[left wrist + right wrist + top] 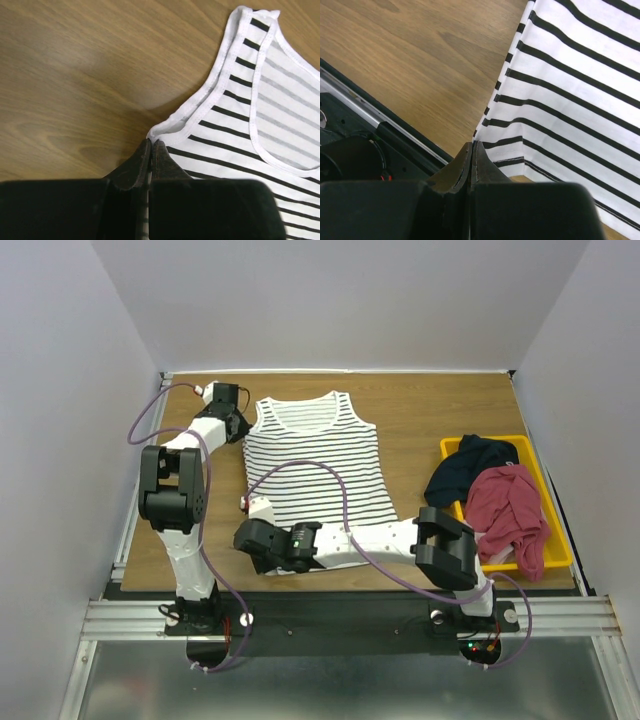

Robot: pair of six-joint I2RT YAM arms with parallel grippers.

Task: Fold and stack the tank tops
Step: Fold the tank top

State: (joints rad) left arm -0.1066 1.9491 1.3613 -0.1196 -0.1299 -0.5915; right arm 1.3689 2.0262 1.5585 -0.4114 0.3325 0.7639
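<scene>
My left pincer (151,146) is clamped tight on the striped tank top (235,130) at its armhole corner, with the cloth spreading to its right. My right pincer (471,146) nips the hem corner likewise. Both bites look thin; an uneven pull could slip one free.

White striped tank top (315,460) with thin black lines, dark red tank top (510,510), navy cloth (465,470), yellow tray (556,530), wood-grain table (420,410).
</scene>
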